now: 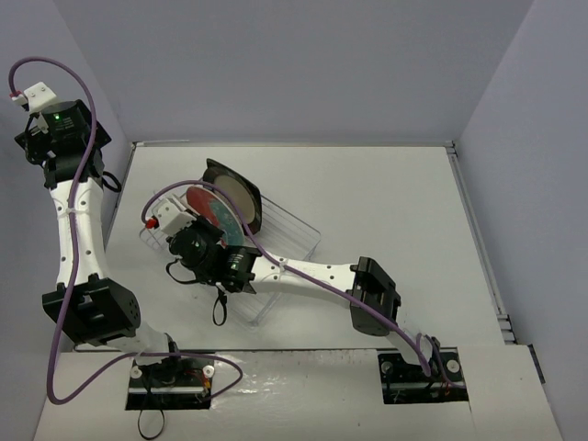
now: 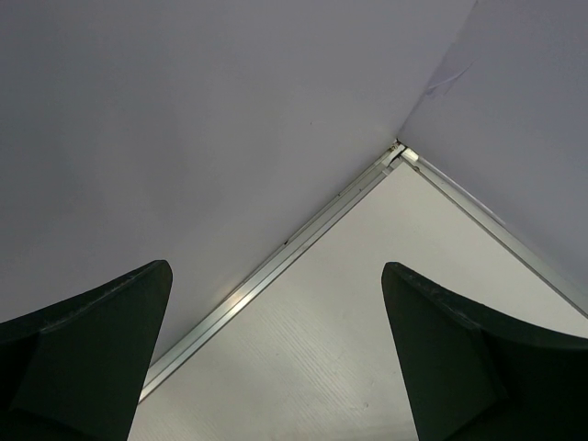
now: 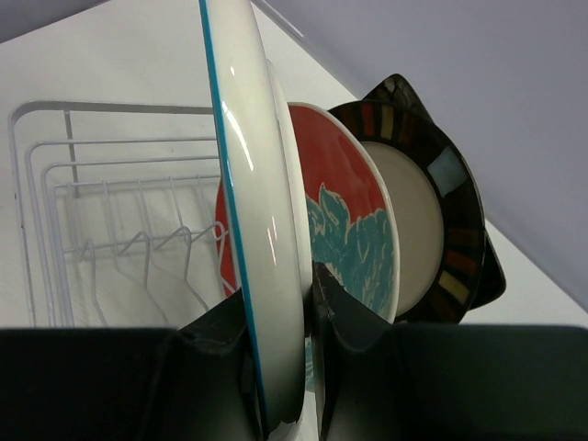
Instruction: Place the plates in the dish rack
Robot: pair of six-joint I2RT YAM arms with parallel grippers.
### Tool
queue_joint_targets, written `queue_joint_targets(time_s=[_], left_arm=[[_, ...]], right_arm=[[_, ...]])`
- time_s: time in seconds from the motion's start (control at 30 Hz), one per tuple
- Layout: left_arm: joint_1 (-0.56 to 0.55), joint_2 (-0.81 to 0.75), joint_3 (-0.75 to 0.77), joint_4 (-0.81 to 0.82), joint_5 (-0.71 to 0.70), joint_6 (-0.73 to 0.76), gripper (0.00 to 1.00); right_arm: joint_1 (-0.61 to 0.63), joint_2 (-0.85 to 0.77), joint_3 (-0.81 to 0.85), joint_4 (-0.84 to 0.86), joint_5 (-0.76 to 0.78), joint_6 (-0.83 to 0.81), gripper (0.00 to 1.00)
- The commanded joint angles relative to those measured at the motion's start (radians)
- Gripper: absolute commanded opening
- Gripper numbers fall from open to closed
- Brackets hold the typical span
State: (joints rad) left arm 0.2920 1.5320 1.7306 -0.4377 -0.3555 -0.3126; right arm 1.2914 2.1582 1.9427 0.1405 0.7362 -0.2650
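Right gripper (image 3: 285, 317) pinches the rim of the white plate (image 3: 262, 184), upright on edge over the dish rack (image 3: 37, 184). Standing in the rack behind it: red-and-teal plate (image 3: 340, 202), striped-rim plate (image 3: 413, 211), black square plate (image 3: 494, 276) (corners only visible). Left gripper (image 2: 276, 349), well apart from the rack, is spread wide.

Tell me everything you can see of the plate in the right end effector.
The white plate, glossy like glazed ceramic with a thin teal rim line, stands upright and edge-on, its near rim pinched by the right end effector at the dish rack. It sits close beside the red-and-teal floral plate; whether they touch is unclear.
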Motion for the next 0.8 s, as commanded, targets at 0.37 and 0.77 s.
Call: queue_joint_targets(time_s=[0.37,0.77], left_arm=[[0.001,0.003,0.029,0.086,0.017,0.024,0.97],[0.000,0.014,0.024,0.096,0.036,0.024,0.97]], right_arm=[[-0.020,0.005,0.013,0.104,-0.003,0.169,0.00],[-0.034,0.076,0.013,0.041,-0.047,0.305,0.00]])
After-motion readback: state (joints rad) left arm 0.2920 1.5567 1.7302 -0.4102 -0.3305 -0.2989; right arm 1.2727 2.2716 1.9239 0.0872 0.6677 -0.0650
